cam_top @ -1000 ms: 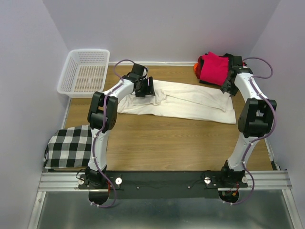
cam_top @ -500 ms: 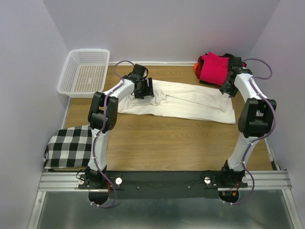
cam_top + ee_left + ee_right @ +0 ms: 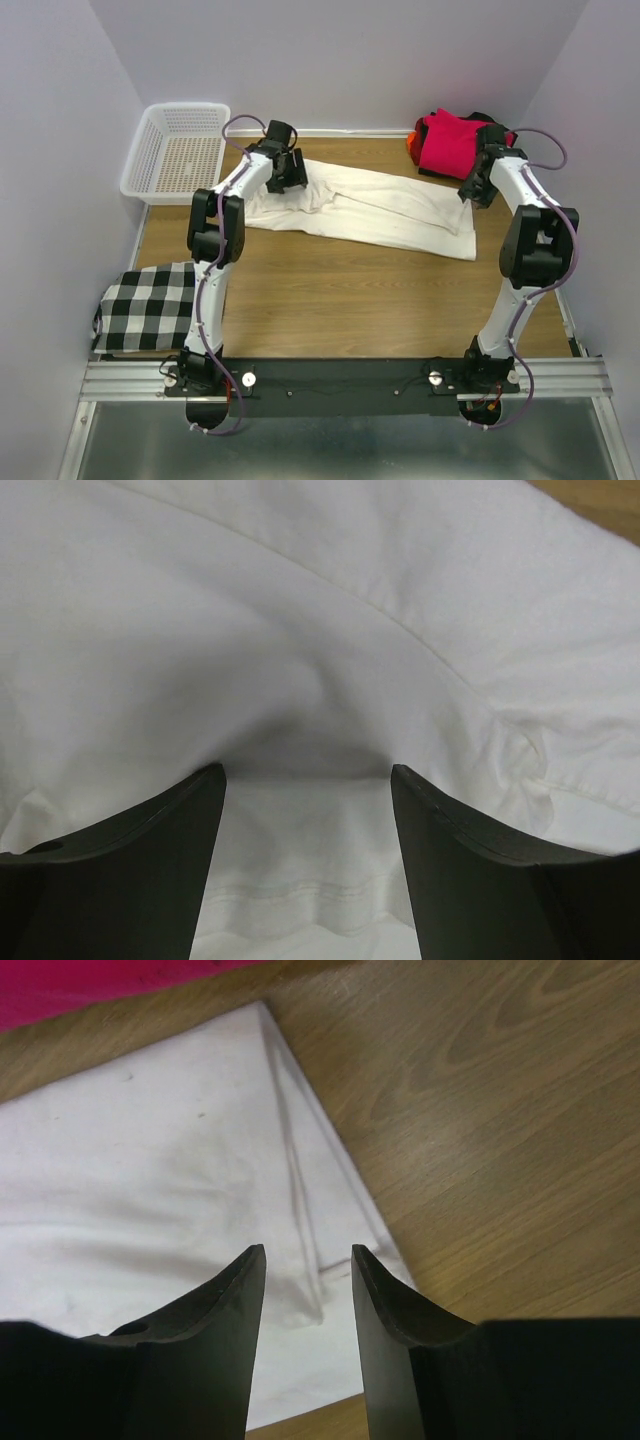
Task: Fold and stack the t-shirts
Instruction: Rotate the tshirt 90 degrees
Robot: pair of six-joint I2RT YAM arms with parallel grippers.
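Under the magenta-red shirt (image 3: 450,145), orange fabric (image 3: 412,141) peeks out; perhaps another shirt.

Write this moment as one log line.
left gripper: open over cream t-shirt | right gripper: open over its corner | magenta t-shirt: folded

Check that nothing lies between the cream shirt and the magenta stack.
Nothing visible: only bare table separates the cream shirt from the magenta stack. The right gripper hovers over the shirt's right end.
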